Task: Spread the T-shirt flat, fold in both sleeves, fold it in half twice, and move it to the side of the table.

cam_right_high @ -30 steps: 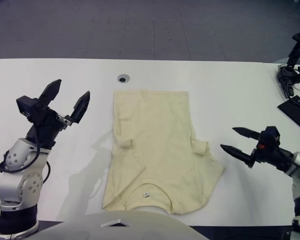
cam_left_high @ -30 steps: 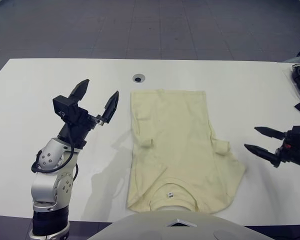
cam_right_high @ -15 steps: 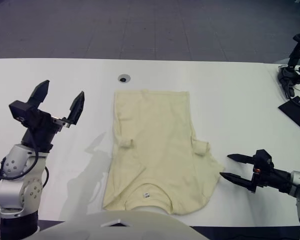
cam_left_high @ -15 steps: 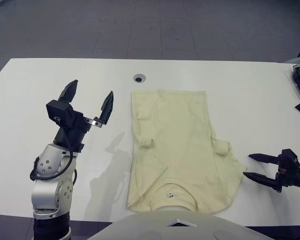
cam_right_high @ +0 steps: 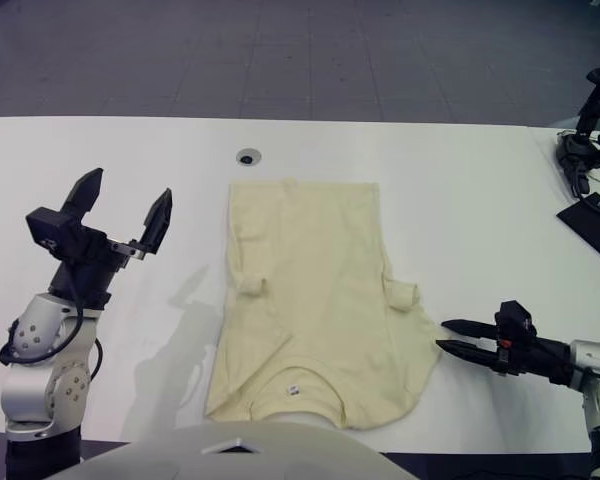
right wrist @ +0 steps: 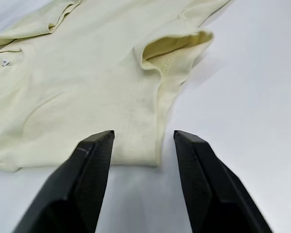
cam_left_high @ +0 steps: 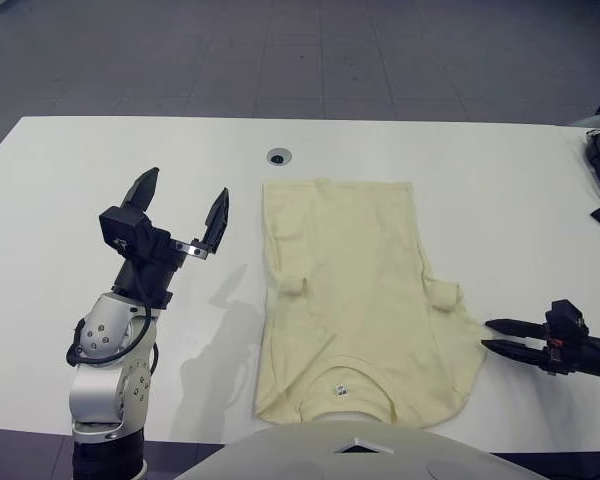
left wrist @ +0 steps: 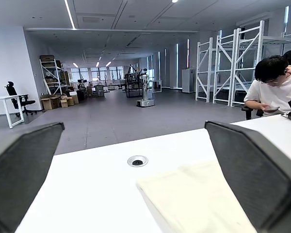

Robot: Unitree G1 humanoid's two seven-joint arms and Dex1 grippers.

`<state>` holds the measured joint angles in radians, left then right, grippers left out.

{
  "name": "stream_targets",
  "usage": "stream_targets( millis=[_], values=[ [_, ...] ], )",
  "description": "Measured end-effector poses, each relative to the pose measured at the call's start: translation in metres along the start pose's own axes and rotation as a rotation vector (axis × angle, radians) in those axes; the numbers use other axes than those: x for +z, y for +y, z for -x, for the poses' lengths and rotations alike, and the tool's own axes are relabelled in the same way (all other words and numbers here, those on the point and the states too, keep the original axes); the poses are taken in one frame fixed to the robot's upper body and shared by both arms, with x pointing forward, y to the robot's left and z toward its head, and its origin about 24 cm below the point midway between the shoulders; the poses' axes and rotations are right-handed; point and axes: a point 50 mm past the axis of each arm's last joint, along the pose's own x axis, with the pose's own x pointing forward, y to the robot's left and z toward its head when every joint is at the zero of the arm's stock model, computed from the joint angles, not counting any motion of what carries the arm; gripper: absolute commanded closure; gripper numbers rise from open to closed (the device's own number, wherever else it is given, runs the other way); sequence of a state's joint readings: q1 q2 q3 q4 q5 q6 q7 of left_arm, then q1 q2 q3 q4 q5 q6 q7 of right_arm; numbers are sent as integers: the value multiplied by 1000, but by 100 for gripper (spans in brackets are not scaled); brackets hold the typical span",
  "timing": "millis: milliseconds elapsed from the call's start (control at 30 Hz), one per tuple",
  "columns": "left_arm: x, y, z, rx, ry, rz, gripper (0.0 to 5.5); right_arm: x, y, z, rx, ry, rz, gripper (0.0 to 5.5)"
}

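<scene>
A pale yellow T-shirt point(cam_left_high: 355, 290) lies flat on the white table point(cam_left_high: 80, 180), collar toward me and hem at the far end. The left sleeve is turned in and the right one still sticks out, with small rolled ends at the left point(cam_left_high: 295, 285) and right point(cam_left_high: 445, 293). My left gripper point(cam_left_high: 185, 190) is open and raised above the table, left of the shirt and apart from it. My right gripper point(cam_right_high: 443, 335) is open and low over the table at the shirt's right shoulder edge. In the right wrist view its fingertips point(right wrist: 103, 141) frame that edge of the T-shirt point(right wrist: 87, 73).
A round cable grommet point(cam_left_high: 277, 156) sits in the table beyond the shirt's hem. Dark equipment point(cam_right_high: 580, 155) and a flat black item point(cam_right_high: 592, 215) lie at the far right edge. Bare table stretches to the left and right of the shirt.
My right gripper has come down and in toward the shirt's right shoulder edge, its fingers closer together than before. The left gripper has shifted only slightly. The shirt has not moved.
</scene>
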<state>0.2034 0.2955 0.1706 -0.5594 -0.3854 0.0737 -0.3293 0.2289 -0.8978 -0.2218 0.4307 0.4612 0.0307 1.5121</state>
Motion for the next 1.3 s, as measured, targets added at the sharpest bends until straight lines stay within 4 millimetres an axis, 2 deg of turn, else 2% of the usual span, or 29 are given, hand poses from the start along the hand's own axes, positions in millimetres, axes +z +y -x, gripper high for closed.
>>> stream_targets(
  millis=[333, 600, 800, 933, 1033, 1167, 1300],
  values=[
    [-1, 1, 0, 4, 4, 1, 10, -2, 0, -2, 13, 8, -12, 548],
    [-6, 2, 2, 4, 23, 13, 10, 1, -5, -1, 2, 2, -3, 548],
    [-10, -1, 4, -13, 37, 23, 10, 35, 2, -10, 70, -57, 151, 548],
    [-13, -5, 5, -43, 50, 31, 10, 50, 10, -16, 115, -69, 222, 548],
    [-14, -7, 6, -57, 51, 27, 10, 60, 16, -25, 161, -62, 281, 548],
    [-16, -8, 6, -62, 58, 19, 10, 70, 28, -50, 233, -83, 353, 548],
    [-18, -10, 6, -74, 61, 22, 10, 80, 35, -65, 290, -106, 410, 548]
  ],
)
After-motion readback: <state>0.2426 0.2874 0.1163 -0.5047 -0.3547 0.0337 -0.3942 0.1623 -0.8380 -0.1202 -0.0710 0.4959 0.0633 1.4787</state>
